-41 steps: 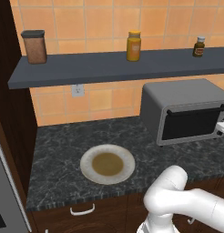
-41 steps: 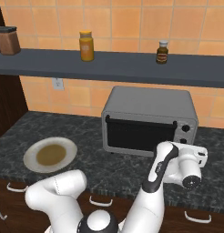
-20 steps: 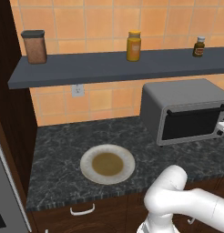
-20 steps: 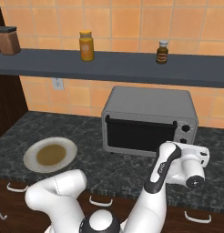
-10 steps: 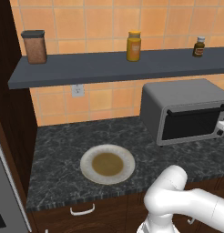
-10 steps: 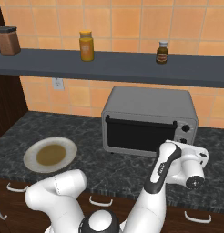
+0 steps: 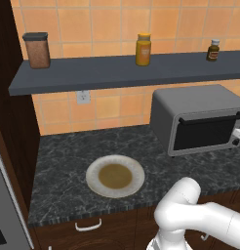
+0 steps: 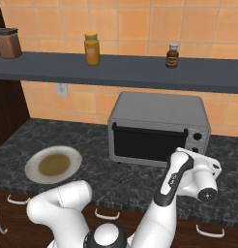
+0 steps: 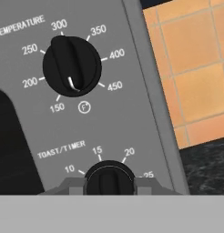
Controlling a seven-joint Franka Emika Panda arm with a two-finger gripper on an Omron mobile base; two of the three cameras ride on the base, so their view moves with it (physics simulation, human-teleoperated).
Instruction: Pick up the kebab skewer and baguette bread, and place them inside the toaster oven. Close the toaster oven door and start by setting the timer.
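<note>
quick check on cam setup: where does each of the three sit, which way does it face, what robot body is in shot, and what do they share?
Left base view: behind the arm, left side, looking forward and down at the black speckled counter; white arm lower right.
Right base view: behind, right side, facing the grey boxy toaster oven; arm across the bottom, lower left to lower right.
Hand view: on the hand, close on the black toast/timer knob, pincer closed on it.
Shared: both base views show the round beige plate and orange jar.
</note>
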